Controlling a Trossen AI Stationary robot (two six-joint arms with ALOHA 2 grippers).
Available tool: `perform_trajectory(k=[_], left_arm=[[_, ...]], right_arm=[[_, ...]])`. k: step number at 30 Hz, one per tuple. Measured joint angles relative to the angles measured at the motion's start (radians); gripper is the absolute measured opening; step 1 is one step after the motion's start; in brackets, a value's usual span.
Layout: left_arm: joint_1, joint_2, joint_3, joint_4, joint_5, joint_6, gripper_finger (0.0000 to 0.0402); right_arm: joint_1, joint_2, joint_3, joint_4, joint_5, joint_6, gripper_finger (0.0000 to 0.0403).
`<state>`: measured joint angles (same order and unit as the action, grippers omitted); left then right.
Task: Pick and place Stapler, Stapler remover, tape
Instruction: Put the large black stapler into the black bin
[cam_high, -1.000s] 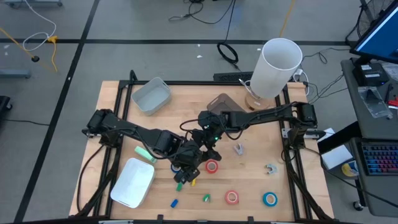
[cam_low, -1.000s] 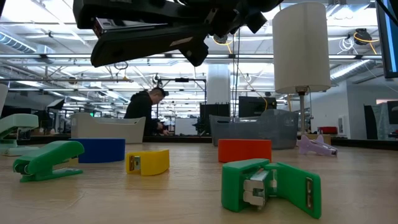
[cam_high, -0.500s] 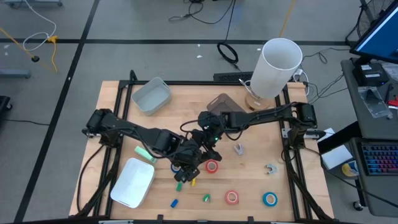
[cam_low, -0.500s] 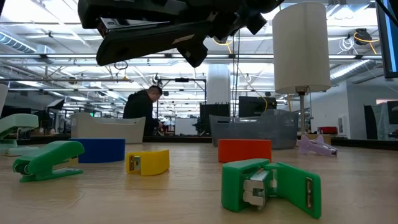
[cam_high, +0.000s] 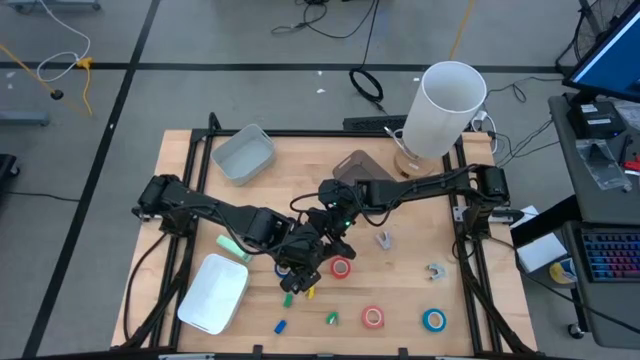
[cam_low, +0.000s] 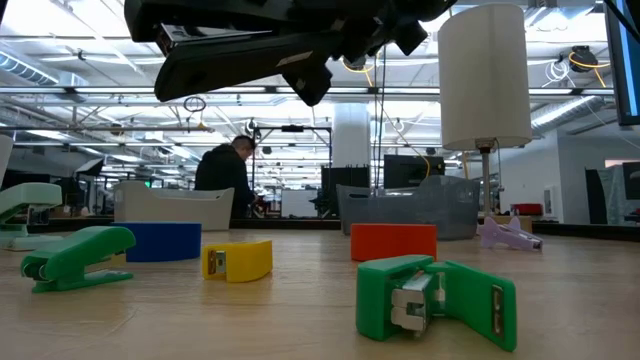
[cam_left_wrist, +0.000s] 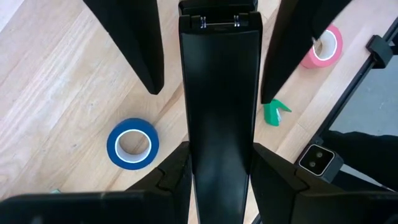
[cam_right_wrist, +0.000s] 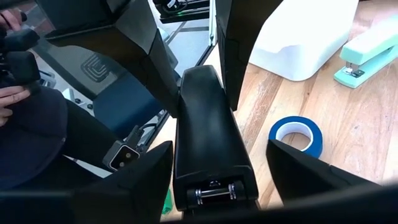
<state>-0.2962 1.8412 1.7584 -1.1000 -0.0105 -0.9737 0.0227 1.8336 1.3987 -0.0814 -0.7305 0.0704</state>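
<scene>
Along the near edge of the bench lie a small blue piece (cam_high: 281, 326), a green stapler remover (cam_high: 331, 318), a red tape roll (cam_high: 373, 317) and, towards the near right corner, a blue tape roll (cam_high: 433, 320). A white tray (cam_high: 213, 293) sits at the near left corner.

Just behind these, a green clip (cam_high: 290, 297) and a yellow one (cam_high: 309, 293) lie together, with a second red tape roll (cam_high: 341, 267) beside them and a grey remover (cam_high: 434, 271) well to the right.

Above the middle of the bench the two arms meet. The left claw (cam_high: 305, 258) is clamped narrowly on a black stapler (cam_left_wrist: 217, 93), which is held in the air. The right claw (cam_high: 333, 228) straddles the stapler's other end, its fingers (cam_left_wrist: 134, 50) wide, with wood showing between finger and stapler. A second blue tape roll (cam_left_wrist: 132, 143) lies on the bench below them.

A mint stapler (cam_high: 232, 246) lies left of the claws. Farther back stand a grey bin (cam_high: 244, 154) at the far left and a tall white cylinder (cam_high: 447, 108) at the far right corner.
</scene>
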Motion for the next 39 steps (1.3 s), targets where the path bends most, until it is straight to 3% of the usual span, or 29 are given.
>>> perform_trajectory(k=[9,17,29,39], left_arm=[[0.000,0.002,0.000,0.001,-0.001,0.016,0.0130],[0.000,0.002,0.000,0.001,-0.001,0.012,0.0131],[-0.010,0.005,0.000,-0.012,0.011,-0.012,0.0287],[-0.007,0.007,0.000,-0.049,0.055,0.046,0.0338]], right_arm=[[0.000,0.000,0.000,0.003,-0.019,-0.020,0.0141],[0.000,0.000,0.000,0.000,-0.016,-0.028,0.0137],[0.000,0.000,0.001,-0.016,0.022,-0.018,0.0137],[-0.012,0.000,0.005,-0.124,0.102,-0.074,0.0137]])
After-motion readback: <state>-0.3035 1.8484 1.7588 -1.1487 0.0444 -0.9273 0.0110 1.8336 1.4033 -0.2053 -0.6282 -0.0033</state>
